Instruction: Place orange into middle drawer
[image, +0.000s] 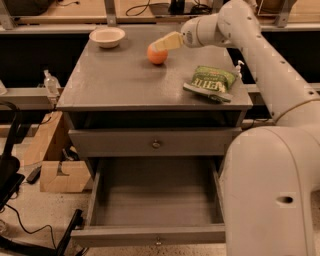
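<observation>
The orange (156, 55) sits on the grey cabinet top (125, 80), toward the back middle. My gripper (164, 44) reaches in from the right on the white arm, and its pale fingers touch or overlap the orange's upper right side. The middle drawer (155, 205) is pulled out wide at the bottom of the cabinet, and its inside is empty. The shallower knobbed drawer (156, 144) above it is closed.
A white bowl (107, 36) stands at the back left of the cabinet top. A green snack bag (211, 82) lies at the right. My arm's large white body (270, 195) fills the lower right. Cardboard boxes (57, 170) and cables lie on the floor at the left.
</observation>
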